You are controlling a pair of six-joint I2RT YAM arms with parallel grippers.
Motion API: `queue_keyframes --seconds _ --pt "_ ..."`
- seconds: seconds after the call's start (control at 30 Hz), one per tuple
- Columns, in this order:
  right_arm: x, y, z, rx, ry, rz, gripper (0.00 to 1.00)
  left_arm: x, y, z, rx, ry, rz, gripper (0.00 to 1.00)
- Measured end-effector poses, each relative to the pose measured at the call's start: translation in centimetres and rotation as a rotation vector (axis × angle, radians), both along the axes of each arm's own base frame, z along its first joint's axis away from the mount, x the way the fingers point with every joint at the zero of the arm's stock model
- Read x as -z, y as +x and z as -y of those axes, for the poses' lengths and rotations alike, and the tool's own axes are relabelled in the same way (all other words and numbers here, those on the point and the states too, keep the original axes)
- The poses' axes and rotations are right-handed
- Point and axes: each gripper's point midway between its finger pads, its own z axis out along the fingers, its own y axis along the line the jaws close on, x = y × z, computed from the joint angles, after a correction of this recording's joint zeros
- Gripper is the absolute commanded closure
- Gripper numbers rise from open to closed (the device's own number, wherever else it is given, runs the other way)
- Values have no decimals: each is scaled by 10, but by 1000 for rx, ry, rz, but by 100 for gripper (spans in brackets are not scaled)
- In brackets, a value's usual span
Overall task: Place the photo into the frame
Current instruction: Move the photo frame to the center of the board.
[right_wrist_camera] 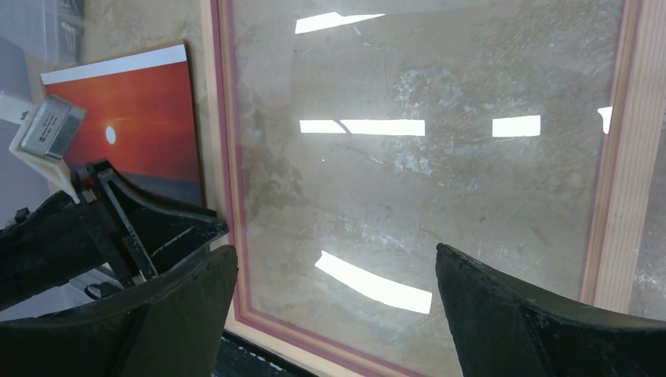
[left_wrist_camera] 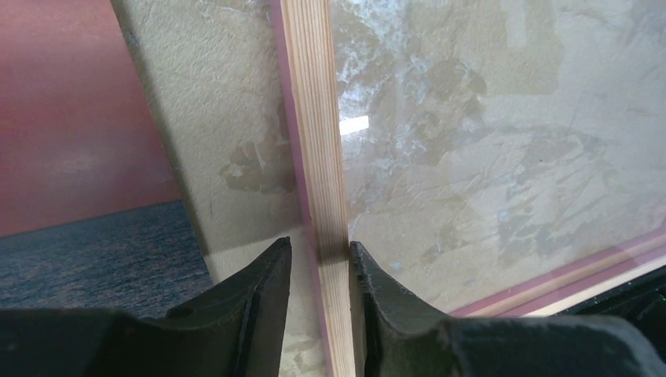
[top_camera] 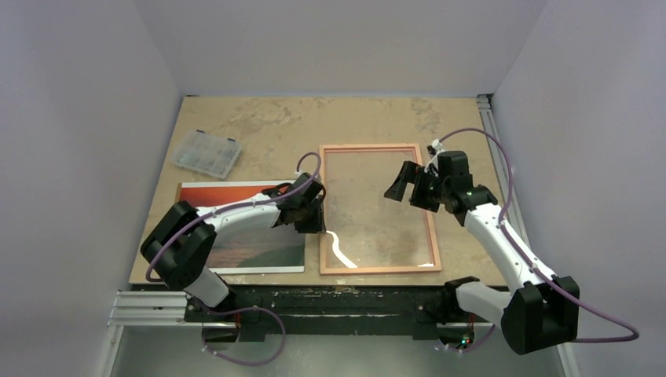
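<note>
Top external view: brown tabletop, scuffed in pale patches.

Frame: lies flat right of centre, long side running away from the arm bases. Thin light wood with a pinkish inner edge, and the tabletop shows through its clear pane. Ceiling lights reflect off the pane.

Photo: lies flat to the left of the frame, picture side up. Red-orange sky over dark sea, white border. A narrow strip of bare tabletop separates it from the frame's left rail; they do not touch. The left arm crosses above its right part.

Clear plastic compartment box: far left, beyond the photo, apart from it.

Left claw: down at the frame's left rail. In the left wrist view the claw is narrow and straddles the rail. One finger is against the wood on the pane side; the other sits just beside the outer edge. Cannot tell whether the rail is actually pinched. Photo visible at left.

Right claw: raised over the right half of the frame, holding nothing. Right wrist view shows the claw wide, pane and rail below it, photo beyond.
</note>
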Motion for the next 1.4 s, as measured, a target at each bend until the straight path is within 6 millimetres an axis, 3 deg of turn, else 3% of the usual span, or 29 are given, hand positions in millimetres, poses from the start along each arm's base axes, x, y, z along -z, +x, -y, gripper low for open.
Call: queue_keyframes --seconds 0.2,0.47,1.4 --pt "-2 -6 0 3 20 -12 5 5 4 3 7 16 -9 78" --pt "-2 -8 0 1 29 -24 5 5 7 9 12 12 -18 100" --pt "8 -17 -1 -7 41 -55 5 4 53 48 -49 -52 -72 100"
